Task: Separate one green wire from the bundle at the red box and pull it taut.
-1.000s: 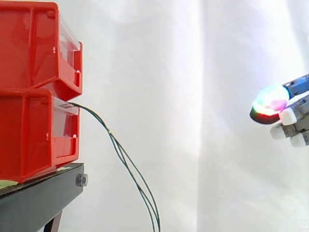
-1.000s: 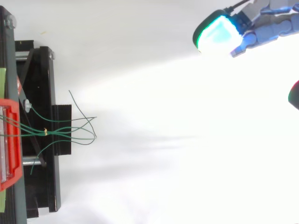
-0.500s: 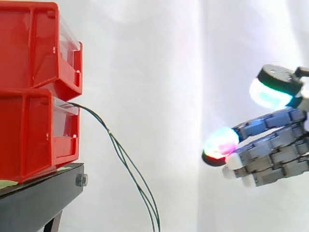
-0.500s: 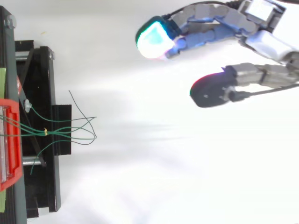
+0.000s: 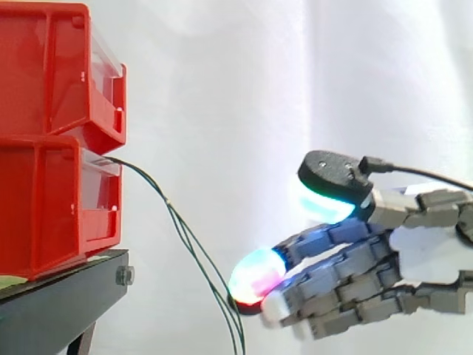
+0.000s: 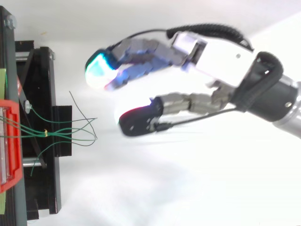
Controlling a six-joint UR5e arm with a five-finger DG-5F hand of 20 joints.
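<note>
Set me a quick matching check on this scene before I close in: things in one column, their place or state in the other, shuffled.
Things:
1. grey robot hand with glowing pads
2. thin green wires
3. upper red plastic bin
4. black metal stand

Place or state:
A. under the bins, carrying them
B. open, short of the wires, touching none
C. hanging slack out of the lower red bin
D. stacked on another red bin

Pairs: 1-B, 2-C, 3-D, 4-A
</note>
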